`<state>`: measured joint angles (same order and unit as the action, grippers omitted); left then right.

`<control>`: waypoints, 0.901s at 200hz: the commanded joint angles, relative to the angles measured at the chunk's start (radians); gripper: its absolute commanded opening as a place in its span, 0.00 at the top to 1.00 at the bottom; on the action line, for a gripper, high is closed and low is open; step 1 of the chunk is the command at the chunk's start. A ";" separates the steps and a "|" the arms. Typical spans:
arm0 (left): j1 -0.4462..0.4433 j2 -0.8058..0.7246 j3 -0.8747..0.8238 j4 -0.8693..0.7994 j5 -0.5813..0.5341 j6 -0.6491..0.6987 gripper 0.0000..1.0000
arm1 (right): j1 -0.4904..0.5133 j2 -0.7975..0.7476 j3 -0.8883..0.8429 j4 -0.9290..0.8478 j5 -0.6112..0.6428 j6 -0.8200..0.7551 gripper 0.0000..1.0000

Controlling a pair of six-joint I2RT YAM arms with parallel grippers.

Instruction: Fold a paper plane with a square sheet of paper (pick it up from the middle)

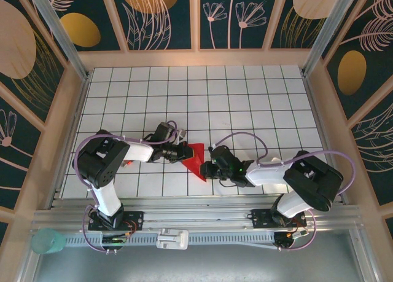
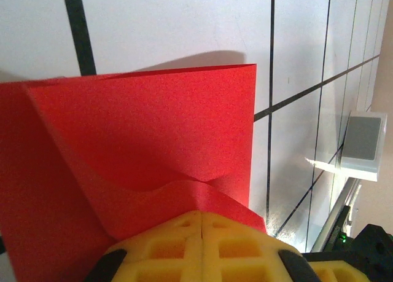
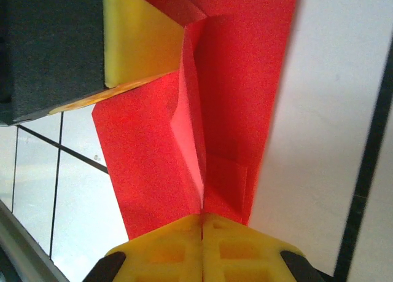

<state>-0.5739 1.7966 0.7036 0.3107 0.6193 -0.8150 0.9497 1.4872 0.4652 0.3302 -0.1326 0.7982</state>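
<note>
**Inspector:** Nearest the left wrist lens: the left gripper (image 2: 201, 223), with its yellow pads (image 2: 166, 248) pressed flat together. What sits between them?

**Assistant:** The red paper sheet (image 2: 141, 128). A bulging fold of it rises straight from the seam of the pads, so the jaws are clamped on the paper. From there the sheet spreads toward 12 o'clock. It has a straight folded edge at 3 o'clock and a diagonal crease running to 10 o'clock.

**Inspector:** And the right wrist view?

**Assistant:** Much the same. The right gripper (image 3: 201, 217) has its pads closed with no gap, and a raised crease of the red paper sheet (image 3: 233, 79) runs down into the seam. It is pinching that ridge. At 11 o'clock one yellow finger (image 3: 138, 42) of the other gripper rests on the paper.

**Inspector:** Location from overhead?

**Assistant:** The red paper sheet (image 1: 196, 159) is a creased wedge pointing to 6 o'clock. It sits just below the middle of the white grid table (image 1: 245, 97). The left gripper (image 1: 183, 152) meets it at 9 o'clock, and the right gripper (image 1: 209, 169) meets it at 4 o'clock. I cannot tell whether the paper touches the tiles.

**Inspector:** Surroundings?

**Assistant:** A teal cup (image 1: 48, 240) stands at 7 o'clock beside the metal rail (image 1: 202, 220). Floral panels (image 1: 159, 15) wall in the table.
</note>
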 commanded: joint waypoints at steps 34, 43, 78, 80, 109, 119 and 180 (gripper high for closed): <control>0.006 0.020 -0.015 0.031 0.001 0.008 0.94 | 0.014 0.083 -0.034 0.131 -0.066 0.041 0.94; 0.006 0.019 -0.019 0.031 0.000 0.007 0.94 | 0.012 0.094 -0.042 0.153 -0.073 0.050 0.93; 0.006 0.010 -0.027 0.032 -0.005 0.006 0.94 | 0.010 0.100 -0.063 0.210 -0.084 0.074 0.91; 0.006 0.009 -0.028 0.033 -0.005 0.006 0.94 | 0.010 0.098 -0.062 0.208 -0.082 0.074 0.91; 0.006 -0.012 -0.032 0.068 0.010 -0.028 0.91 | 0.007 0.043 -0.038 0.059 0.020 0.043 0.93; 0.006 -0.021 -0.034 0.100 0.024 -0.058 0.87 | 0.006 0.025 -0.018 -0.009 0.066 0.022 0.93; 0.005 -0.077 -0.012 0.205 0.084 -0.175 0.78 | 0.004 -0.040 0.084 -0.244 0.237 -0.190 0.94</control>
<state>-0.5739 1.7535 0.6762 0.4503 0.6624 -0.9417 0.9524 1.4803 0.5087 0.2237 -0.0067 0.7315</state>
